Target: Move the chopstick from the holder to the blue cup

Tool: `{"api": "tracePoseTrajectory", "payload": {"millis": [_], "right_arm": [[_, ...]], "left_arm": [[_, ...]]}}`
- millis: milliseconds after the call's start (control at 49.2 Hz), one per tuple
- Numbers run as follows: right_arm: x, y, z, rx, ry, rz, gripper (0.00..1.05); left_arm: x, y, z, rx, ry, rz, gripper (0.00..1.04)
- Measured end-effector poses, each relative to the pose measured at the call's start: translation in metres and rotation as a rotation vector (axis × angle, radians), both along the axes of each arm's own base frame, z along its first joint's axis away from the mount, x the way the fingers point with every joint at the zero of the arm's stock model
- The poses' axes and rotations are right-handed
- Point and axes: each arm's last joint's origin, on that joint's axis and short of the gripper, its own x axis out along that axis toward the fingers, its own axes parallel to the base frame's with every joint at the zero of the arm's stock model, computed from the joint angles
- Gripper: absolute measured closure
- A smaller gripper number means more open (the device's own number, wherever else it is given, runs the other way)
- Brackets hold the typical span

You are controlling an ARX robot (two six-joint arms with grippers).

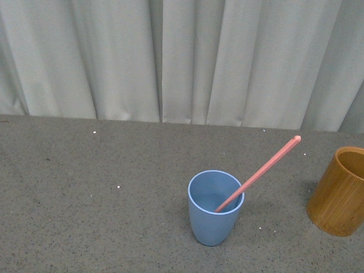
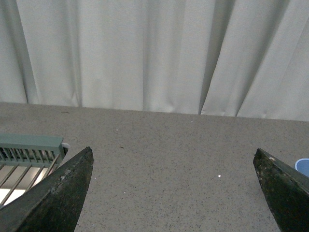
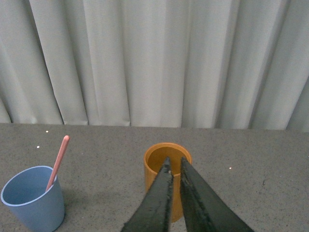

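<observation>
The blue cup (image 1: 215,208) stands upright on the grey table, front centre. A salmon-pink chopstick (image 1: 267,168) leans in it, its top end tilted to the right. The bamboo holder (image 1: 340,190) stands at the right edge; it looks empty in the right wrist view (image 3: 157,162). My right gripper (image 3: 174,162) is shut on nothing, its tips over the holder's mouth. The cup (image 3: 34,198) and chopstick (image 3: 59,155) show beside it there. My left gripper (image 2: 174,154) is open and empty over bare table; the cup's rim (image 2: 303,166) peeks in at the edge.
A pale curtain (image 1: 182,57) hangs behind the table's far edge. A green slatted rack (image 2: 29,154) sits beside the left gripper. The grey tabletop (image 1: 85,187) stretches left of the cup. Neither arm shows in the front view.
</observation>
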Motion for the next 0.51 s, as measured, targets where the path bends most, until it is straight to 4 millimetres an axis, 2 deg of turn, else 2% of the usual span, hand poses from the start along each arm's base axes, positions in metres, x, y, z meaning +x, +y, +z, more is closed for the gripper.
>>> {"api": "tracePoseTrajectory", "payload": {"millis": [508], "right_arm": [[0.0,0.0,0.0,0.0,0.0,0.0,0.18]], "left_arm": [[0.0,0.0,0.0,0.0,0.0,0.0,0.07]]}}
